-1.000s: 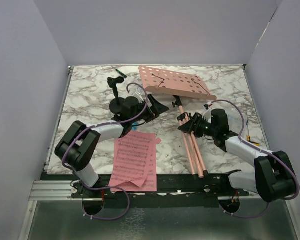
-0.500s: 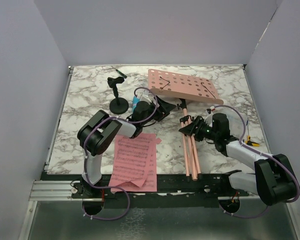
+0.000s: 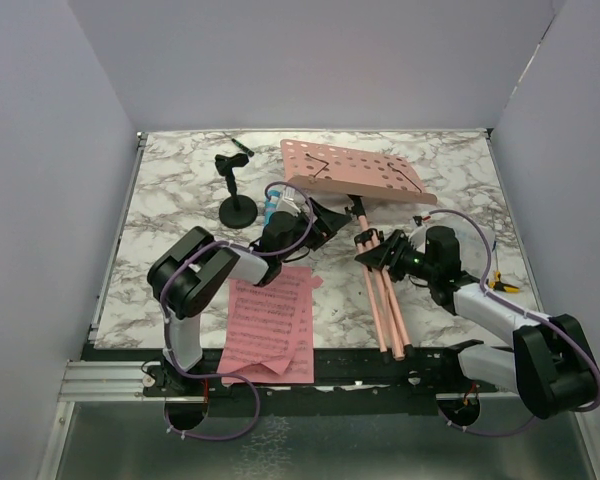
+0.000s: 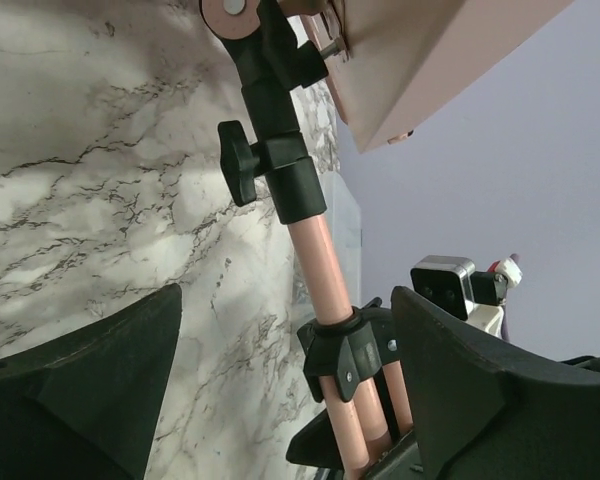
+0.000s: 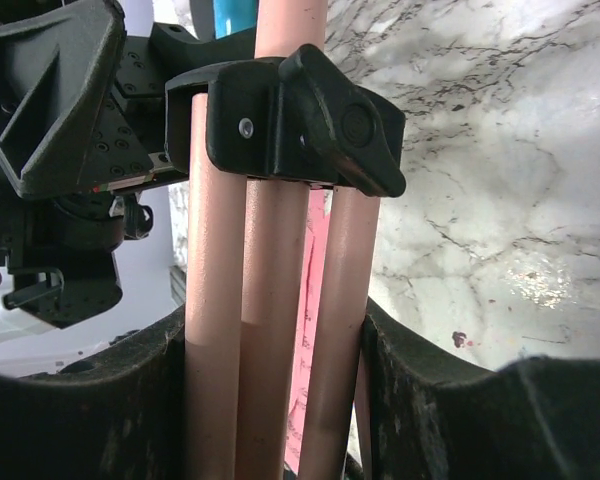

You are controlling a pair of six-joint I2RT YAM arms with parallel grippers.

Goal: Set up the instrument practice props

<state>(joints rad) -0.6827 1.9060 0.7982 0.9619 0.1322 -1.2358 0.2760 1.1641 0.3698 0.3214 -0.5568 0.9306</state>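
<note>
The salmon-pink music stand lies tilted, its hole-punched desk [image 3: 358, 172] raised at the back and its folded legs [image 3: 385, 305] pointing toward the front edge. My right gripper [image 3: 380, 250] is shut on the bundled legs [image 5: 270, 300] just below the black collar [image 5: 300, 110]. My left gripper [image 3: 325, 216] is open beside the stand's pole under the desk; the pole [image 4: 315, 250] shows between my wide-apart fingers [image 4: 90, 380], untouched. Two pink sheet-music pages [image 3: 270, 320] lie at the front left. The light-blue stick [image 3: 270, 208] is partly hidden by my left arm.
A black mini microphone stand [image 3: 236, 205] stands left of my left arm. A green pen [image 3: 242, 147] lies near the back wall. White walls close in on the left, back and right of the marble table [image 3: 180, 190].
My left gripper has moved a little right toward the music stand's pole. The desk shifted right, then back a little left, and the legs moved with it in my right gripper.
</note>
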